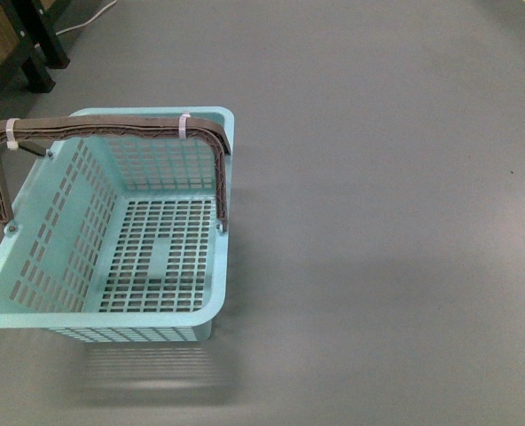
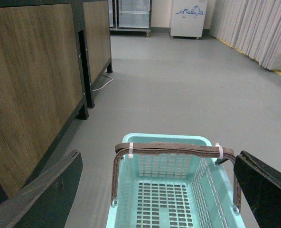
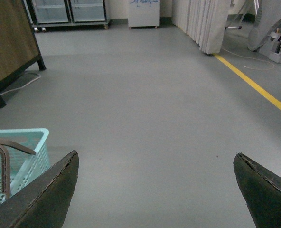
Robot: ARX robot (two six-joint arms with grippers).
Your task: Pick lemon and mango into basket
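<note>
The left hand [image 2: 158, 154] was spread wide and held nothing, poised short of the basket [image 2: 166, 138]. The right hand [image 3: 155, 156] gaped too, bare, off to the basket's side. The basket stood empty, its brown handle [image 1: 112, 127] raised. Neither lemon nor mango showed in any view. By my judgement nothing was done yet: both fruits remained to be found and placed.

1. The basket [image 1: 58, 240] sits in the left half of the frame on the grey floor [image 1: 387, 222].
2. Its brown handle [image 1: 112, 127], bound with white zip ties [image 1: 184, 125], lies along the upper rim.
3. Dark furniture legs [image 1: 39, 62] stand in the upper left.
</note>
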